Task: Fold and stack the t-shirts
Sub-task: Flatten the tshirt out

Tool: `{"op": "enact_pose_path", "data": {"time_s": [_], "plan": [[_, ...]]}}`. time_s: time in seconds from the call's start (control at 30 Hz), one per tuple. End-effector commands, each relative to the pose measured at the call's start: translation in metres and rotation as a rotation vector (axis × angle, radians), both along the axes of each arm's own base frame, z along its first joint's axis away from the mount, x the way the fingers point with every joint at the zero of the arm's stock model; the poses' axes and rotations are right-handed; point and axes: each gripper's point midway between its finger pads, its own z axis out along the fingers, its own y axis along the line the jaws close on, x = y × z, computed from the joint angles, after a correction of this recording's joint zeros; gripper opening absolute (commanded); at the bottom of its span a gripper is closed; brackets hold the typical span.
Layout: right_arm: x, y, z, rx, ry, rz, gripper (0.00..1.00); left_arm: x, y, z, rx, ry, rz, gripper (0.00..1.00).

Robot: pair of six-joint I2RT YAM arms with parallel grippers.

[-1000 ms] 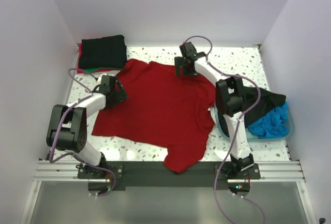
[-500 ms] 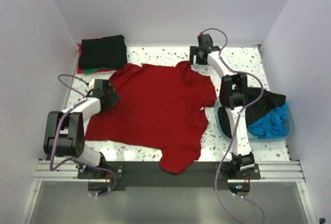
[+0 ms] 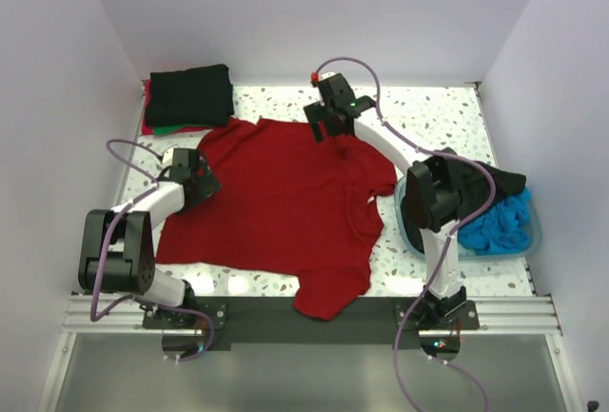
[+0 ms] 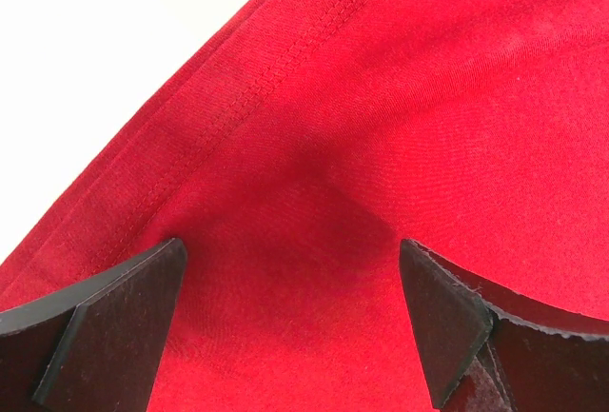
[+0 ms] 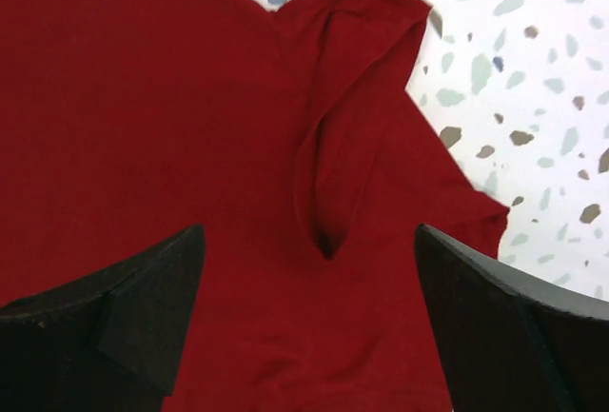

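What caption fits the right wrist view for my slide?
Open right gripper poised above a raised fold in the dark red t-shirt on the speckled table.

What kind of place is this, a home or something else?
Probably a robot lab cell: plain white walls enclose a speckled table, and the left arm and right arm are bolted to a metal rail.
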Motion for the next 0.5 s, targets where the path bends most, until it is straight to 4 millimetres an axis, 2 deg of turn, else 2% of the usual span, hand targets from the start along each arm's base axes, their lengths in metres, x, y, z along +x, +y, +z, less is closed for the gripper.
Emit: {"op": "enact_pose_path", "data": {"time_s": [0.0,0.03,0.07,0.1,0.17,0.2,0.3,0.37,0.4,0.47], "plan": [[-0.006,-0.023,-0.042,-0.067,0.113,-0.046,0.91,-0.02,0.002,-0.009,-0.011,0.055,0.014,1.0],[-0.003,-0.023,-0.043,-0.069,0.113,-0.053,0.89,-0.02,0.003,-0.009,-0.009,0.056,0.013,1.0],[-0.003,-0.024,-0.054,-0.084,0.134,-0.059,0.88,-0.02,0.003,-0.008,-0.008,0.051,0.012,1.0],[-0.002,-0.024,-0.058,-0.091,0.138,-0.067,0.83,-0.02,0.003,-0.007,-0.007,0.05,0.013,1.0],[0.001,-0.025,-0.066,-0.103,0.146,-0.073,0.78,-0.02,0.004,-0.007,-0.002,0.051,0.012,1.0],[0.0,-0.024,-0.071,-0.102,0.157,-0.069,0.72,-0.02,0.004,-0.007,-0.001,0.049,0.012,1.0],[-0.002,-0.02,-0.084,-0.098,0.189,-0.059,0.67,-0.019,0.005,-0.007,0.003,0.049,0.015,1.0],[-0.002,-0.02,-0.089,-0.097,0.193,-0.065,0.58,-0.019,0.005,-0.007,0.005,0.047,0.016,1.0],[0.0,-0.022,-0.089,-0.099,0.181,-0.081,0.49,-0.02,0.005,-0.008,0.006,0.052,0.016,1.0],[0.002,-0.021,-0.086,-0.093,0.169,-0.088,0.38,-0.019,0.005,-0.007,0.005,0.049,0.016,1.0]]}}
